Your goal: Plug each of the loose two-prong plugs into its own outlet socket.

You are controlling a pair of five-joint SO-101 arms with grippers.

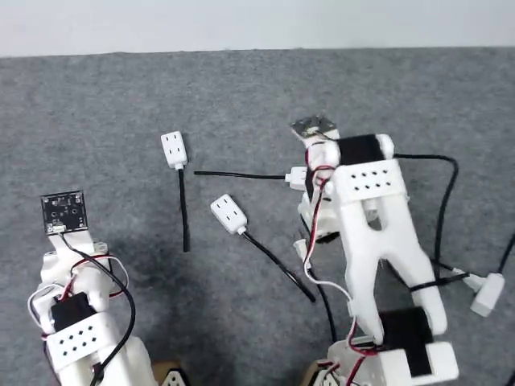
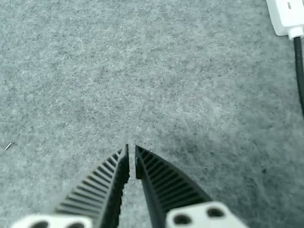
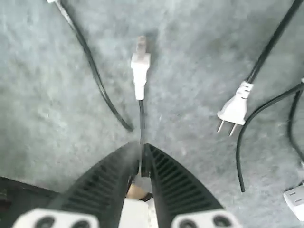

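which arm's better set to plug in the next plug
Right. The right gripper is shut, empty, above the cord just behind a plug, prongs pointing away. The left gripper is shut, empty, over bare carpet.

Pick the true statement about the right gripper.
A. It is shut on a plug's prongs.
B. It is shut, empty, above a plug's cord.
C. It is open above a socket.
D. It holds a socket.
B: the right gripper is shut, empty, above the cord behind its plug, whose prongs point away from the fingers.
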